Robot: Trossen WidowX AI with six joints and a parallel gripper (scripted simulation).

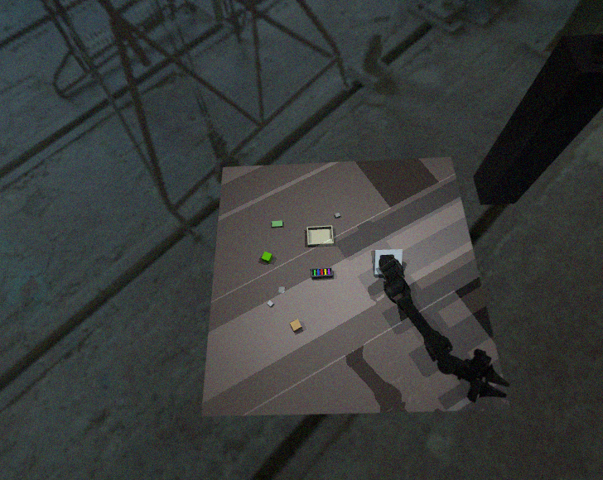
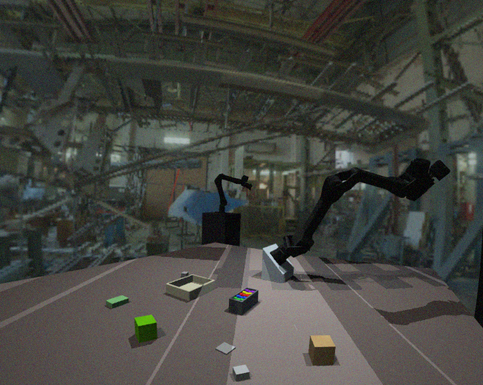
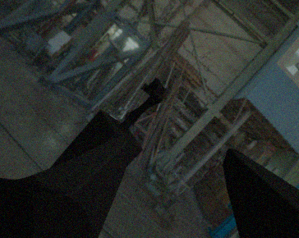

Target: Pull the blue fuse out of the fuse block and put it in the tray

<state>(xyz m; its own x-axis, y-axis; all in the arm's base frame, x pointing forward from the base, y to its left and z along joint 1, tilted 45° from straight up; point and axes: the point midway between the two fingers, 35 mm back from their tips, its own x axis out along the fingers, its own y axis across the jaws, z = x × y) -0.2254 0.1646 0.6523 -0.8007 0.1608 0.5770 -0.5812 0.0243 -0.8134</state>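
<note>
The black arm (image 2: 357, 178) reaches up and away from the bench (image 2: 357, 298), its gripper (image 3: 173, 141) held high at the far right in the exterior view and pointing off into the hall; in the wrist view the two dark fingers stand apart with only background girders between them, so the jaws are open and hold nothing. The blue fuse (image 1: 319, 271) sits in the black fuse block (image 2: 243, 301), in a row with the other coloured fuses, near the middle of the bench. The beige tray (image 2: 190, 286) lies just beyond and to the left of the block in the exterior view, apart from it. The arm's pale base wedge (image 2: 276, 265) stands to the far right of the block. A bright green cube (image 2: 145, 327) and a flat green block (image 2: 117, 301) lie to the left, a tan cube (image 2: 321, 349) to the near right, and small grey pieces (image 2: 225, 347) lie near the front edge.
</note>
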